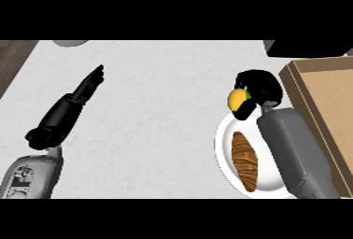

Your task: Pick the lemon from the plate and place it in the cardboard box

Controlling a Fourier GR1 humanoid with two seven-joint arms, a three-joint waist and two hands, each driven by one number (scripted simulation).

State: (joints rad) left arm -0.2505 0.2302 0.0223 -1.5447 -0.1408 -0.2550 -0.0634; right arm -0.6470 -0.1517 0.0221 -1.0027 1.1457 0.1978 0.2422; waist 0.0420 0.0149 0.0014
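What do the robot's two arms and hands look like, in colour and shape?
Both forearms are grey, smooth and rounded. The left forearm bears small dark markings on its casing; the right forearm looks plain. The left hand and the right hand are black with slender fingers. No cables or sleeves show.

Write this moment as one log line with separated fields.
right hand: shut on lemon, above plate rim | cardboard box: lemon not inside | croissant: on plate | left hand: open

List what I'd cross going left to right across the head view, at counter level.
Left hand, open with fingers straight → croissant on the white plate → right hand curled round the lemon → cardboard box.
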